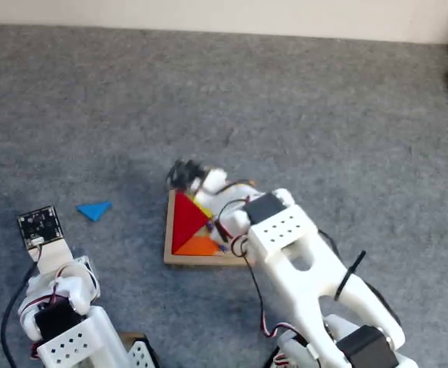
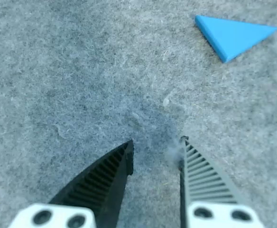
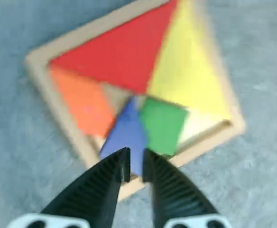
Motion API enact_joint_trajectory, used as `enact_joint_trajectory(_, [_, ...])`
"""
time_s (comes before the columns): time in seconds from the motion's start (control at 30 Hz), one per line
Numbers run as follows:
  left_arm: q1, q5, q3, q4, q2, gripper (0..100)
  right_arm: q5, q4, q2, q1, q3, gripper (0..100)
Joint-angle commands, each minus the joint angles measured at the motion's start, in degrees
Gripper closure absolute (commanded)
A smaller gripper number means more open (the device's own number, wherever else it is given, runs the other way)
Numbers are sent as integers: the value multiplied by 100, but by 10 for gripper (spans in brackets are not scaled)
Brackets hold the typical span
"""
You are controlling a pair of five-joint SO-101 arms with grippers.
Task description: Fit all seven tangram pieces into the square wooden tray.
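Right wrist view has my right gripper [image 3: 134, 166] low over one edge of the tray [image 3: 34, 64]. Its two black fingers are drawn almost together with only a sliver between them. I call that clenched, though I cannot tell whether they pinch anything. Right under the tips lies the dark blue piece [image 3: 125, 135], running from the middle of the tray out towards the rim where I hover. The green square [image 3: 163, 124] sits just beside it, touching it along one side. Beyond those two, the red triangle [image 3: 124, 52] and the yellow triangle [image 3: 190, 76] meet along a long edge and fill the far half of the tray. The orange piece [image 3: 84, 102] lies against the red one by the rim. A pale patch of bare wood shows between the green square, the yellow triangle and the rim.

My left gripper [image 2: 156, 142] is released, fingers partly open above the grey carpet [image 2: 72, 71], with bare carpet showing between them. Past its tips and apart from them, the light blue triangle [image 2: 231, 33] lies flat on the carpet. From the high view that triangle is outside the tray, well off to my left of it and near my left arm, while my right arm lies across the tray's right side
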Motion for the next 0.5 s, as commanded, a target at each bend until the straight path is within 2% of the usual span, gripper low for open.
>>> enact_joint_trajectory(0.0, [-92,9,119,35,-48,841,-1284,-382,-22,101,-470,978])
enact_joint_trajectory(0.13, [-92,9,119,35,-48,841,-2066,-1323,-22,13,22,978])
enact_joint_trajectory(0.3, [-92,9,119,35,-48,841,-2127,-2264,-22,-92,602,978])
enact_joint_trajectory(0.47, [-92,9,119,35,-48,841,-2127,-2571,-13,-286,813,978])
